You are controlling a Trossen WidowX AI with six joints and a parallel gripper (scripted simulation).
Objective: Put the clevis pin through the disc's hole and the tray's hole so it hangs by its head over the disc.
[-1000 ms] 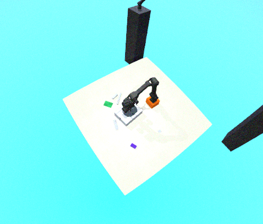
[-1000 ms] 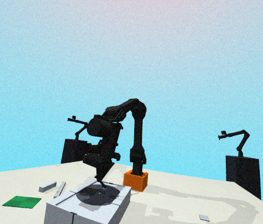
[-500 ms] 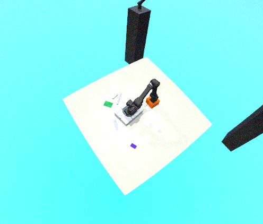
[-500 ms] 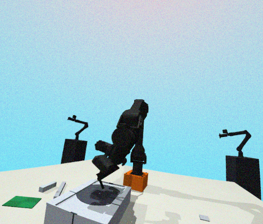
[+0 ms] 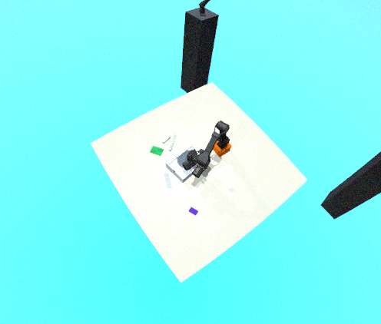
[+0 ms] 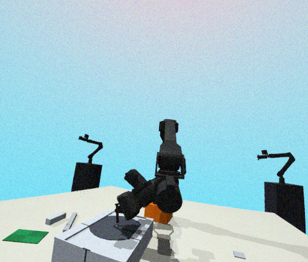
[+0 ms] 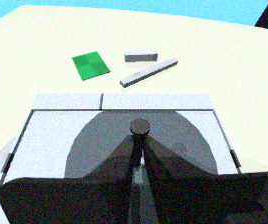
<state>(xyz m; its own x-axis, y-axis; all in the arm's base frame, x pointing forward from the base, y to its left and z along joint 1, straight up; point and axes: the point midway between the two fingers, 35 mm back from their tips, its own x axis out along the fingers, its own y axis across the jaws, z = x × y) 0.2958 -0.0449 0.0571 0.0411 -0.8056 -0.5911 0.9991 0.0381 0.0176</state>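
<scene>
Near the centre of the top view, the gripper (image 5: pixel 187 165) (image 6: pixel 120 210) (image 7: pixel 138 140) overlaps the tray (image 5: pixel 177 171) (image 6: pixel 67 249) (image 7: pixel 49 137); the pin cannot be distinguished. Lower centre of the exterior view, 1 clevis pin (image 6: pixel 117 214) (image 7: pixel 140 127) stands near-upright, head uppermost, above the disc (image 6: pixel 102 228) (image 7: pixel 92 145); the gripper reaches it from the right. Centre of the wrist view, 2 fingers pinch it beneath its head. Judgement: descent turns on shank-to-hole alignment, which cannot be confirmed.
</scene>
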